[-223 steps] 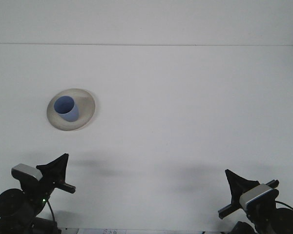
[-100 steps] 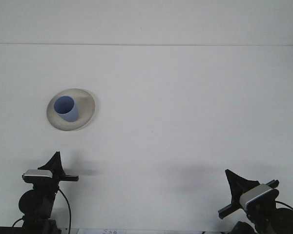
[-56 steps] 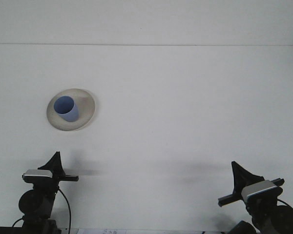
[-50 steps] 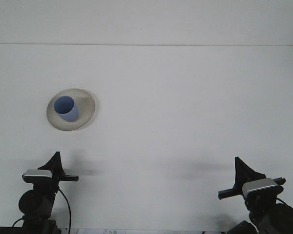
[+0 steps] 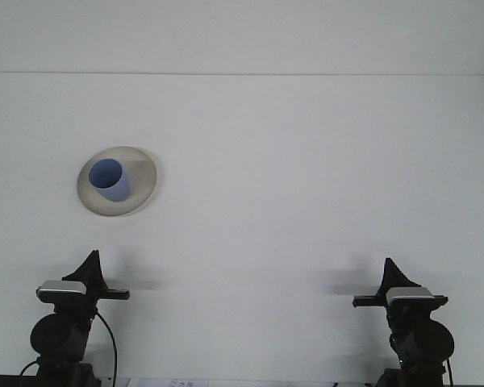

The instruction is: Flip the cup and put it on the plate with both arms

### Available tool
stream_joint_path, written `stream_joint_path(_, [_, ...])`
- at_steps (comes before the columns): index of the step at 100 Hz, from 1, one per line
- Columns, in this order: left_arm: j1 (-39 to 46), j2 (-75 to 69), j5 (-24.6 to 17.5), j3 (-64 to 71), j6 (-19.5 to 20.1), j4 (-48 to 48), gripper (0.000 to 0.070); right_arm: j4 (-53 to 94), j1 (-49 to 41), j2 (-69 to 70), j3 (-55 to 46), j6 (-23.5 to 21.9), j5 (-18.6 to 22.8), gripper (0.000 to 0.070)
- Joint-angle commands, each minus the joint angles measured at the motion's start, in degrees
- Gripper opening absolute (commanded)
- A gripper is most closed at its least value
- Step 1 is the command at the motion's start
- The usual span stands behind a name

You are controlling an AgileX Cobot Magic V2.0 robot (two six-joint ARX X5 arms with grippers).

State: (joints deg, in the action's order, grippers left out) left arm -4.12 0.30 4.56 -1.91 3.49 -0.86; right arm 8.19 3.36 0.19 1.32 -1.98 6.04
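A blue cup (image 5: 110,180) stands upright, mouth up, on a pale round plate (image 5: 142,184) on the left part of the white table. My left gripper (image 5: 91,262) points forward near the table's front edge, well below the plate and apart from it. At the front right, my right gripper (image 5: 390,268) also points straight forward, far from the cup. Neither gripper holds anything that I can see.
The white table (image 5: 306,177) runs back to a seam line (image 5: 242,74) near the top of the view. Nothing else stands on it besides the plate and cup.
The left arm turned from a tilted pose to straight ahead, then stayed still. The right arm has since rotated and shifted left to face straight forward. Cup and plate have not moved.
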Motion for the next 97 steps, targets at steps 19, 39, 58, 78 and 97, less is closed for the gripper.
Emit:
stream_joint_path(19, [0.0, -0.1, 0.2, 1.1, 0.0, -0.8, 0.0016, -1.0, 0.0, -0.1, -0.6, -0.7, -0.2, 0.0007])
stream_joint_path(39, [0.0, -0.1, 0.2, 1.1, 0.0, -0.8, 0.0016, -2.5, 0.0, -0.1, -0.6, -1.2, -0.2, 0.0008])
stream_joint_path(58, [0.0, -0.1, 0.2, 1.1, 0.0, -0.8, 0.0016, -2.5, 0.0, -0.1, -0.6, -1.2, -0.2, 0.0007])
stream_joint_path(78, [0.0, -0.1, 0.2, 1.1, 0.0, -0.8, 0.0016, -2.5, 0.0, -0.1, -0.6, -1.2, -0.2, 0.0007])
stream_joint_path(97, [0.0, -0.1, 0.2, 1.1, 0.0, -0.8, 0.0016, -2.5, 0.0, -0.1, -0.6, -1.2, -0.2, 0.0007])
